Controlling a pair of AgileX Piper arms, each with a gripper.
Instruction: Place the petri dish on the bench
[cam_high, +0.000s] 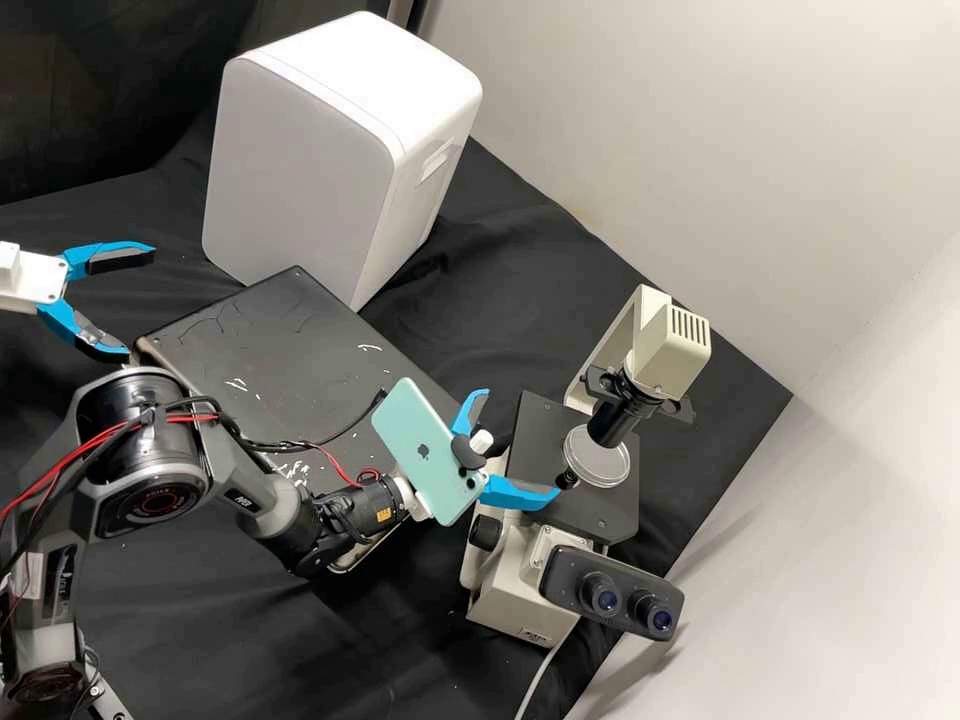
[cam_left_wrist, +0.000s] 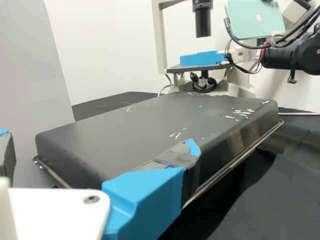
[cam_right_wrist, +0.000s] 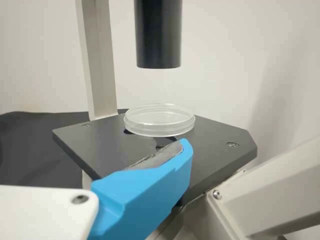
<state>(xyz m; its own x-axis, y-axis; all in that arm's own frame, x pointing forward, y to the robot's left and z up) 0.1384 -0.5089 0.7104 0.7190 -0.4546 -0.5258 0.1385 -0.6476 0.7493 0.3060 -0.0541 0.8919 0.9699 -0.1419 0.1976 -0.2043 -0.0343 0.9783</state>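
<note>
The left tool (cam_high: 135, 300) hangs at the counter's (cam_high: 500, 280) far left edge, its blue fingers (cam_left_wrist: 145, 200) spread wide beside a shallow black tray (cam_high: 280, 360) lying upside down. Behind the tray stands a white boxy appliance (cam_high: 340, 150). The right tool (cam_high: 520, 440), a mint-green phone (cam_high: 425, 450) fixed to its wrist, is spread too, one finger (cam_right_wrist: 150, 190) over the microscope's (cam_high: 530, 590) stage (cam_right_wrist: 210, 145). The clear petri dish (cam_right_wrist: 159, 119) rests on that stage under the black condenser (cam_right_wrist: 157, 30), just beyond the fingertip.
</note>
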